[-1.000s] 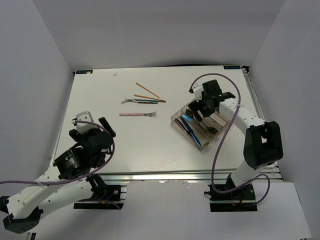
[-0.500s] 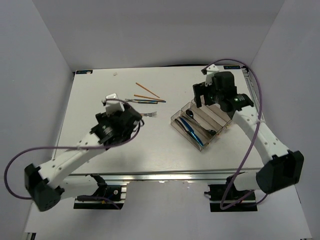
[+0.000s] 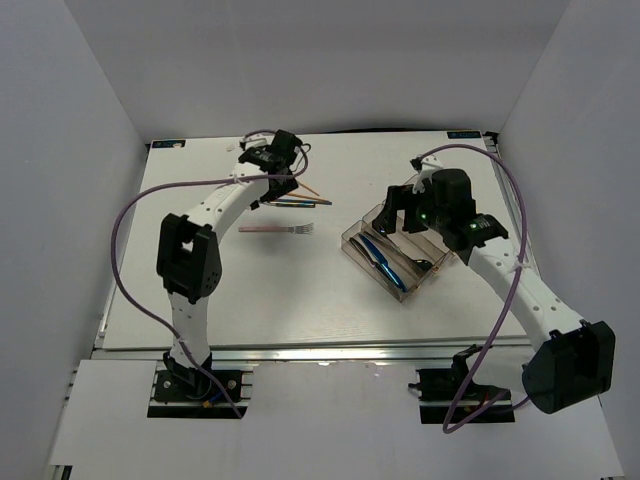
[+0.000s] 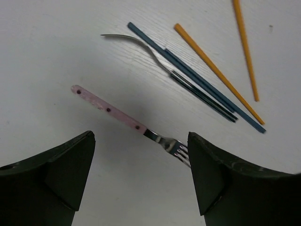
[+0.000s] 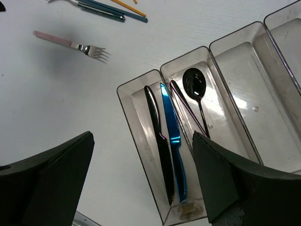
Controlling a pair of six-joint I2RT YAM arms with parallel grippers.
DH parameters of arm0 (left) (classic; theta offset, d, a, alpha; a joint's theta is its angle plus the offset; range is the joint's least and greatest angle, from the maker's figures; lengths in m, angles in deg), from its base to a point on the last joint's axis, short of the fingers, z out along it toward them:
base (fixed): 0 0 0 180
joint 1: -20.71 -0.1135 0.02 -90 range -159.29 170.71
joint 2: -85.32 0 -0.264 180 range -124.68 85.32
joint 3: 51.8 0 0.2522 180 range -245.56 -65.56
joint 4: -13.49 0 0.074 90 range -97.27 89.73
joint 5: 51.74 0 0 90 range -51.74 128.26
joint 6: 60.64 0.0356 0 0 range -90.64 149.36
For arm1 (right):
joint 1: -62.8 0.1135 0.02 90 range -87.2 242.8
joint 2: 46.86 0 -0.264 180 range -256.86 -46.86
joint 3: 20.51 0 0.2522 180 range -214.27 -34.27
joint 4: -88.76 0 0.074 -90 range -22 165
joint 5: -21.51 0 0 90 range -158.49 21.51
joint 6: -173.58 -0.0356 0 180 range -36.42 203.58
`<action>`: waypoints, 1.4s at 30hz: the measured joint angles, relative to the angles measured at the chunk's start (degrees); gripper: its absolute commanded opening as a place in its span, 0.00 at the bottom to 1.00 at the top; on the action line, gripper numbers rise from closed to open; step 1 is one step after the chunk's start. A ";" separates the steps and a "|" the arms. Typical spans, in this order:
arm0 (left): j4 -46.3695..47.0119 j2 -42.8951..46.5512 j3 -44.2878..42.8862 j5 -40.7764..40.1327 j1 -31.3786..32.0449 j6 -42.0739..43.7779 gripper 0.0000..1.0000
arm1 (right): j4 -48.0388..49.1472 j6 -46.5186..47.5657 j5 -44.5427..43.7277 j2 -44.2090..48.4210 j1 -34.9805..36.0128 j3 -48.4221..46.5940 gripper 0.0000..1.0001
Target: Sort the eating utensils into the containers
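Jaws of the left gripper (image 4: 141,157) stand wide apart with nothing between them. In the left wrist view its two dark fingers (image 4: 56,174) frame the metal end of a fork on the table. The gripper hangs above the pink-handled fork (image 4: 112,112), clear of it. This fork lies flat on the white table (image 3: 200,280), with its handle toward the left finger and its tines toward the right one.

Beyond it lies a fork (image 4: 160,61) with a straight dark handle and a curved silver head. A long blue piece (image 4: 244,117) lies close along its side. Two orange chopsticks (image 4: 216,70) complete the group. One lies just beside the blue piece, and the other is apart from it and angled away. From above, the left arm reaches to the far side of the table, with its gripper over this loose group.

Jaws of the right gripper (image 5: 141,141) are likewise spread wide and hold nothing. This gripper hovers above the clear tray (image 5: 235,34). The tray sits on the right half of the table, turned at an angle to the table's edges.

The tray's long compartments run parallel. The outermost one, on the side toward the loose pieces, holds a dark knife (image 5: 157,136) and a blue knife (image 5: 175,146) side by side. Whether the two touch cannot be told. The next compartment holds a black spoon (image 5: 194,84) and, just beside it, a thin dark piece (image 5: 188,109) of a kind that cannot be made out. The tray stands well apart from the utensils lying on the table.
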 measured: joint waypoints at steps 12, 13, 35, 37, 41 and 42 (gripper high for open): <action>-14.01 -4.74 -0.92 -0.81 -3.32 -25.53 0.80 | -1.40 -2.95 -0.26 5.27 0.02 3.52 0.89; -13.84 -5.49 -0.70 -0.02 -3.23 -26.71 0.80 | -1.44 -3.10 0.17 5.35 0.02 3.91 0.89; 5.70 -2.51 21.00 4.96 -3.19 -34.58 0.00 | -1.18 -3.80 7.28 7.67 1.46 5.86 0.89; 9.20 0.13 25.16 5.38 -3.19 -34.58 0.00 | -0.46 -3.87 8.48 7.67 1.64 6.01 0.89; 15.15 5.84 33.24 5.97 -1.70 -30.91 0.00 | 4.26 -5.09 12.92 6.88 3.06 9.20 0.89; 16.26 7.15 34.95 6.38 -0.76 -29.07 0.00 | 5.81 -5.55 14.27 6.23 3.78 10.34 0.89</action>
